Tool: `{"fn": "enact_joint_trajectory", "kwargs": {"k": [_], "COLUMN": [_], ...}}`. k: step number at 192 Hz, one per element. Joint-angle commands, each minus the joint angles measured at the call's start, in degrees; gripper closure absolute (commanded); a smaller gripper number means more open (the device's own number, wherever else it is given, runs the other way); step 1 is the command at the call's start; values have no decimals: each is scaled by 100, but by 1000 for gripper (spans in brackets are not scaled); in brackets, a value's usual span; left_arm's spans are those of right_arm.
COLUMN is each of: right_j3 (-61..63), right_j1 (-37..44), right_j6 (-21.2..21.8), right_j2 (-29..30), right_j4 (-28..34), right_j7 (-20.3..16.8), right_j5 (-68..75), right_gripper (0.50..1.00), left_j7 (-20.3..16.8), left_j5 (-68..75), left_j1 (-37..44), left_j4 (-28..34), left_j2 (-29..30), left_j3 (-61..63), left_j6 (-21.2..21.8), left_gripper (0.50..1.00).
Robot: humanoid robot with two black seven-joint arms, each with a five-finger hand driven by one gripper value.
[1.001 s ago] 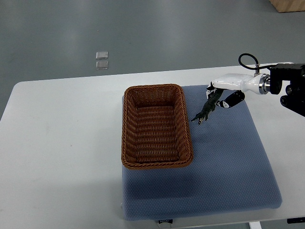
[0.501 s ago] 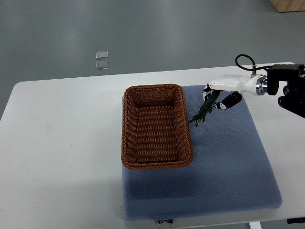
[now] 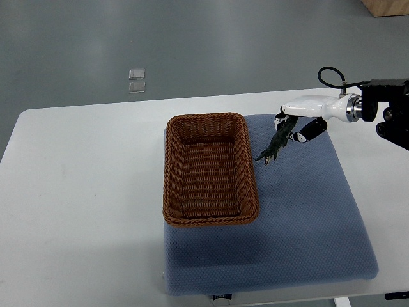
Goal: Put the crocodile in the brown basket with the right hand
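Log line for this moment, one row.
right hand: shut on crocodile | crocodile: dangling over blue mat, right of brown basket, not inside | brown basket: empty | left hand: not in view

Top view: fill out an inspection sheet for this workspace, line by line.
Surface: white table with a blue mat on its right half.
Job's things: the brown basket sits on the mat's left part, with nothing seen inside. The crocodile dangles over the mat just right of the basket, not yet in it.
Clutter: nothing seen on the table.
Hands: right hand is closed on the crocodile's upper end. The left hand is not in view.
Cables: a black cable loops above the right wrist, clear of the work.
Surroundings: grey floor with two clear squares on it, and a wooden object at the top right corner.
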Motion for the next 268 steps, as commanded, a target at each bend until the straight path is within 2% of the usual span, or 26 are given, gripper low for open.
{"fn": "enact_joint_trajectory", "kwargs": {"k": [1, 16, 35, 48, 73, 87, 114, 145, 147, 152, 159, 160, 161, 162, 164, 165, 166, 167, 168, 169, 170, 171, 173, 233, 253, 268], "right_j3": [1, 1, 10, 10, 37, 37, 54, 54, 54, 54, 54, 54, 54, 54, 54, 54, 54, 54, 54, 54, 54, 54, 54, 107, 450, 546], "right_j1": [133, 318, 696, 1029, 1250, 1179, 626, 186, 168, 125, 107, 107, 107, 107, 107, 107, 107, 107, 107, 107, 107, 107, 107, 133, 107, 81], "right_j6": [17, 96, 456, 702, 817, 808, 650, 166, 140, 61, -1, -18, -18, -36, -36, -44, -44, -62, -62, -71, -71, -88, -97, -299, -44, 536], "right_j2": [6, 15, 85, 103, 472, 753, 1123, 1263, 1263, 1272, 1263, 1263, 1263, 1255, 1254, 1246, 1246, 1237, 1237, 1237, 1237, 1237, 1237, 1000, 780, 613], "right_j4": [0, 8, 26, 236, 562, 553, 545, 536, 536, 527, 527, 527, 527, 527, 527, 527, 527, 527, 527, 527, 527, 527, 527, 404, 255, 114], "right_j7": [0, 0, 0, 0, 0, 0, -257, -301, -301, -301, -301, -301, -301, -301, -301, -301, -301, -301, -301, -301, -301, -301, -301, -292, -319, -398], "right_j5": [0, 0, 0, 9, 343, 536, 695, 809, 835, 923, 1046, 1081, 1081, 1133, 1134, 1177, 1178, 1221, 1222, 1265, 1266, 1309, 1345, 1547, 2268, 3103], "right_gripper": [1000, 1000, 1000, 1000, 1000, 1000, 1000, 1000, 996, 916, 840, 806, 805, 773, 773, 730, 730, 681, 681, 626, 626, 587, 564, 566, 566, 566], "left_j7": [0, 0, 0, 0, 0, 0, 0, 0, 0, 0, 0, 0, 0, 0, 0, 0, 0, 0, 0, 0, 0, 0, 0, 0, 0, 0], "left_j5": [0, 0, 0, 0, 0, 0, 0, 0, 0, 0, 0, 0, 0, 0, 0, 0, 0, 0, 0, 0, 0, 0, 0, 0, 0, 0], "left_j1": [0, 0, 0, 0, 0, 0, 0, 0, 0, 0, 0, 0, 0, 0, 0, 0, 0, 0, 0, 0, 0, 0, 0, 0, 0, 0], "left_j4": [0, 0, 0, 0, 0, 0, 0, 0, 0, 0, 0, 0, 0, 0, 0, 0, 0, 0, 0, 0, 0, 0, 0, 0, 0, 0], "left_j2": [0, 0, 0, 0, 0, 0, 0, 0, 0, 0, 0, 0, 0, 0, 0, 0, 0, 0, 0, 0, 0, 0, 0, 0, 0, 0], "left_j3": [0, 0, 0, 0, 0, 0, -9, 0, 0, 0, 0, 0, 0, 0, 0, 0, 0, 0, 0, 0, 0, 0, 0, 0, -9, 0], "left_j6": [-8, 1, 1, 1, 1, 1, 1, 1, 1, 1, 1, 1, 1, 1, 1, 1, 1, 1, 1, 1, 1, 1, -8, 1, 1, 1], "left_gripper": [500, 500, 500, 500, 500, 500, 500, 500, 500, 500, 500, 500, 500, 500, 500, 500, 500, 500, 500, 500, 500, 500, 500, 500, 500, 500]}}
